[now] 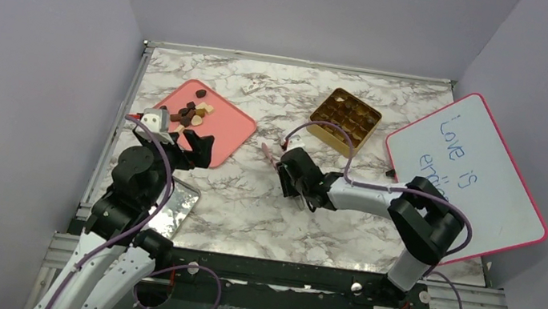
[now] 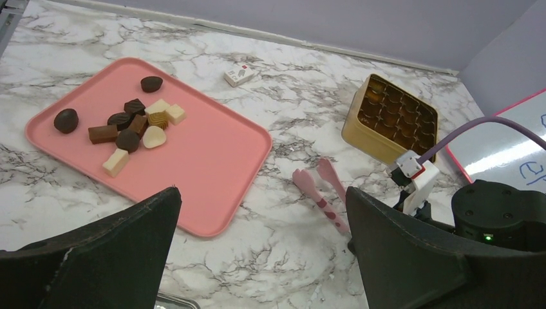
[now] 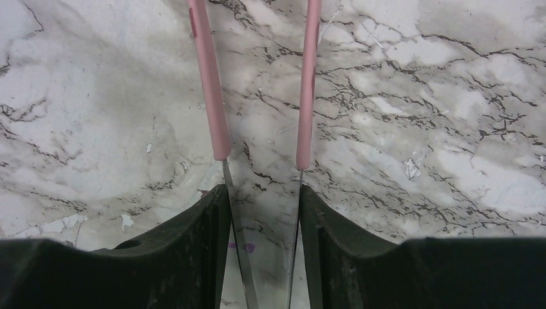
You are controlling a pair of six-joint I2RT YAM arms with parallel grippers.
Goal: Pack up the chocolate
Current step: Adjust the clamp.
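The chocolate [image 1: 191, 113] is a cluster of dark, tan and cream pieces [image 2: 129, 125] at the far-left end of a pink tray [image 1: 230, 128] [image 2: 212, 161]. My left gripper [image 1: 189, 145] [image 2: 261, 206] hovers open over the tray's near edge with nothing between its fingers. My right gripper [image 1: 291, 173] [image 3: 263, 193] is low over the marble between tray and box. It is part open around the metal stems of the pink tweezers [image 1: 269, 151] [image 2: 322, 193] [image 3: 209, 96], whose two arms stand apart and point toward the tray. No chocolate is between the tweezer tips.
A square gold box [image 1: 344, 120] [image 2: 393, 119] with gridded compartments stands at the back right. A pink-framed whiteboard [image 1: 470, 174] leans at the right. A small white packet [image 2: 238, 75] lies behind the tray. A shiny metal sheet [image 1: 174, 209] lies near my left arm.
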